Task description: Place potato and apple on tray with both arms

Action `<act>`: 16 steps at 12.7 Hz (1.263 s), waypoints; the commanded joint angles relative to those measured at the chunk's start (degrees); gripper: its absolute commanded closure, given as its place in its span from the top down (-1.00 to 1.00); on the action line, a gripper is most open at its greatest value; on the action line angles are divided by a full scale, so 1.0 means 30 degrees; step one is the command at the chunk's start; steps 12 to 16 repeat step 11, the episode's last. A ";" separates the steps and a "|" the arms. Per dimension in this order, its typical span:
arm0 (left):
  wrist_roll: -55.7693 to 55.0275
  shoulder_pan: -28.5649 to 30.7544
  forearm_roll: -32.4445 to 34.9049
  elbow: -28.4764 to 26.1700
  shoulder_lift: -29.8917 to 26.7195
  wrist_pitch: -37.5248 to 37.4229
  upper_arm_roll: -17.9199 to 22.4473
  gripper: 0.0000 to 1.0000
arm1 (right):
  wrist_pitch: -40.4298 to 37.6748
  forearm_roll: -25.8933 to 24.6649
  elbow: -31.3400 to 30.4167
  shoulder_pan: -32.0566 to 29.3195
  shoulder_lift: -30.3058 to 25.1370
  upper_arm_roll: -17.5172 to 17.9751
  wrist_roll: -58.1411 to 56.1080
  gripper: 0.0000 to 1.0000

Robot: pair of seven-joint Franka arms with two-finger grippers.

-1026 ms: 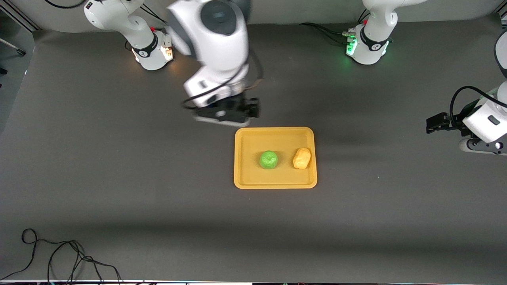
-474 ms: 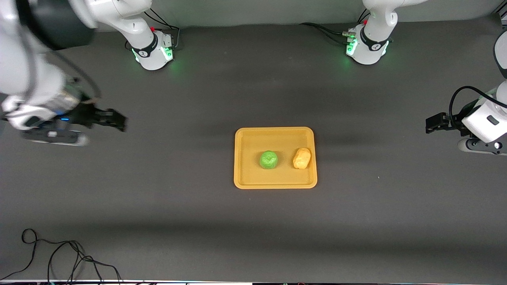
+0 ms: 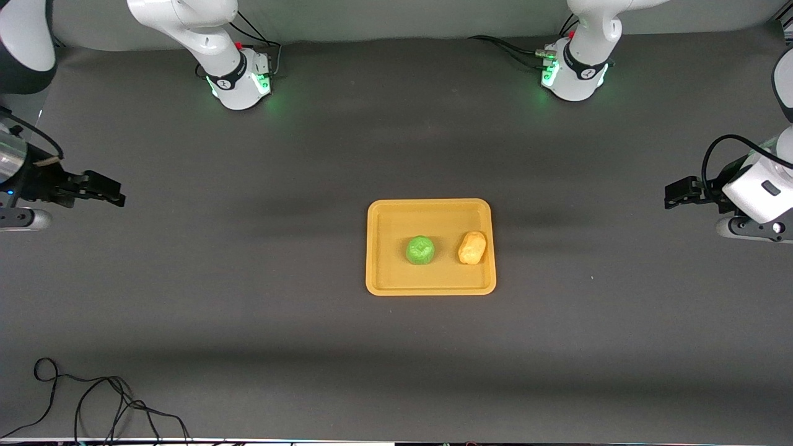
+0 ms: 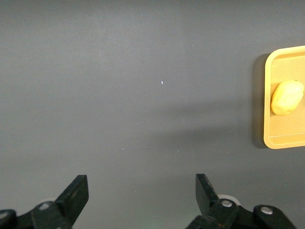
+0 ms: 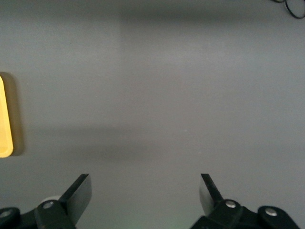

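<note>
Lying on tray (image 3: pixel 384 248), apple (image 3: pixel 420 249), potato (image 3: pixel 472 247), hands apart

The left wrist view cuts the tray (image 4: pixel 267 102) at its edge, so only the potato (image 4: pixel 287 98) on it shows there. The right wrist view catches just a sliver of tray rim. Both arms run out of the front view.

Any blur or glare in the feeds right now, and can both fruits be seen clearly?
Front view: sharp, no glare; apple and potato clear on the tray. Left wrist view: potato crisp, soft shadow band across the table. Right wrist view: only the tray's edge shows, evenly lit.
</note>
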 commanded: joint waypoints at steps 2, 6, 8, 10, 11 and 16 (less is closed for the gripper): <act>-0.0197 0.0029 -0.0173 -0.0377 -0.0453 0.0106 0.0054 0.99 | -0.0106 0.0029 0.0157 0.0041 -0.0313 -0.0184 -0.1253 1.00; -0.0197 0.0058 -0.0173 -0.0377 -0.0394 0.0106 0.0054 0.99 | -0.0135 0.0145 0.0451 0.0188 -0.0313 -0.0155 -0.0843 1.00; -0.0196 0.0059 -0.0173 -0.0348 -0.0394 0.0106 0.0054 0.99 | -0.0658 0.0292 0.0451 0.0158 -0.0284 -0.0184 -0.0726 1.00; -0.0197 0.0059 -0.0173 -0.0348 -0.0394 0.0077 0.0054 0.99 | -0.0868 0.0322 0.0567 0.0187 -0.0284 -0.0184 -0.0666 1.00; -0.0139 0.0059 -0.0173 -0.0348 -0.0394 0.0077 0.0054 0.99 | -0.0897 0.0322 0.0655 0.0188 -0.0255 -0.0184 -0.0695 1.00; -0.0139 0.0059 -0.0173 -0.0348 -0.0394 0.0077 0.0054 0.99 | -0.0897 0.0322 0.0655 0.0188 -0.0255 -0.0184 -0.0695 1.00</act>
